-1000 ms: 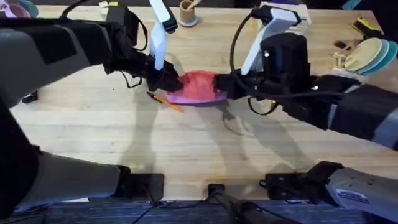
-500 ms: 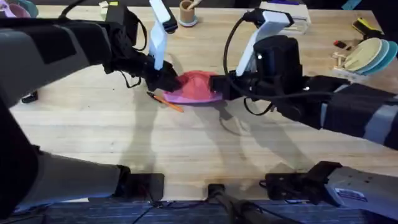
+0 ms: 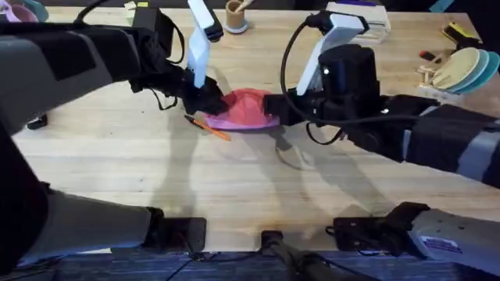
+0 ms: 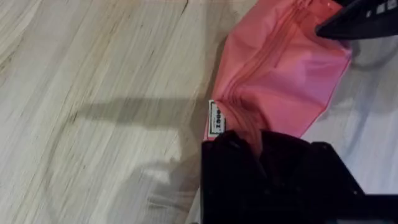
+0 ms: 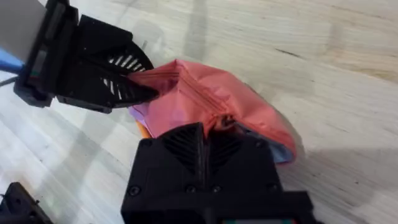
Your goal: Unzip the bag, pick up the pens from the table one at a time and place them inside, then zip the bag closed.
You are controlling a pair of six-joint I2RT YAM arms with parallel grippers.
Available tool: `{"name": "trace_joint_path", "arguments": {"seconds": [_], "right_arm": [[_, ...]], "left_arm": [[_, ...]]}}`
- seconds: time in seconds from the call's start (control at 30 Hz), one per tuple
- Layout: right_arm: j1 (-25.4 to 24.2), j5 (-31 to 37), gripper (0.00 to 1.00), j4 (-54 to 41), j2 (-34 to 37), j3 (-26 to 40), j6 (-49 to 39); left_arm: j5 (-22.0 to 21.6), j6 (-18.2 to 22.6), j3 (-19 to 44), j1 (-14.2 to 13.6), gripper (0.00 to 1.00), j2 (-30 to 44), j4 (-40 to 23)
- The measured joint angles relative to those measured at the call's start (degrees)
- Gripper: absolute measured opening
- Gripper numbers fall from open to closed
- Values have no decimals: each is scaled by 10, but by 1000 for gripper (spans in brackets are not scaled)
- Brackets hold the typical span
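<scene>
- Near the middle of the table (image 3: 234, 179), in the overhead view, you see the bag (image 3: 248, 109) lying between the two arms. The left gripper (image 3: 209, 100) holds one end and the right gripper (image 3: 275, 108) holds the other end. An orange pen (image 3: 212, 129) lies on the wood just beside the bag, on the near side, just in front of the left gripper. I cannot find the second pen.
- From the left wrist view, your left gripper (image 4: 258, 146) is pinching the end of the bag (image 4: 280, 74), near a small white label (image 4: 217, 118). I think this hold is to anchor the fabric, so that the zipper line stays tight when the other side pulls. The other arm's black finger (image 4: 354, 22) shows at the far end.
- From the right wrist view, your right gripper (image 5: 214, 127) is pressed together on the fabric at the zipper seam of the bag (image 5: 249, 109), probably on the pull tab, but the tab itself is hidden. The left gripper (image 5: 134, 90) is clamped on the opposite end. The bag is bunched up between them, so I judge the zipper step is in hand.
</scene>
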Motion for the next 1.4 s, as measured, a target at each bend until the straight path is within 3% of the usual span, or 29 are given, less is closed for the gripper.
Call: {"name": "trace_joint_path", "arguments": {"seconds": [0.27,0.53,0.6,0.73,0.8,1.03,1.4], "right_arm": [[0,-1,32,-16,-1,3,-7],[-35,-36,33,-143,-30,68,-43],[-50,-49,205,-152,-41,83,-52],[-75,-75,771,-143,-74,117,-63],[-90,-82,973,-138,-91,128,-68],[-136,-90,996,-177,-105,133,-69],[-144,-89,997,-229,-105,133,-97]], "left_arm": [[2,0,0,0,42,0,0],[8,0,0,0,42,0,2],[20,0,0,-2,42,0,4],[44,0,0,-12,42,0,3],[50,0,0,-14,42,0,3],[52,0,0,-14,42,0,3],[52,0,0,-14,42,0,3]]}}
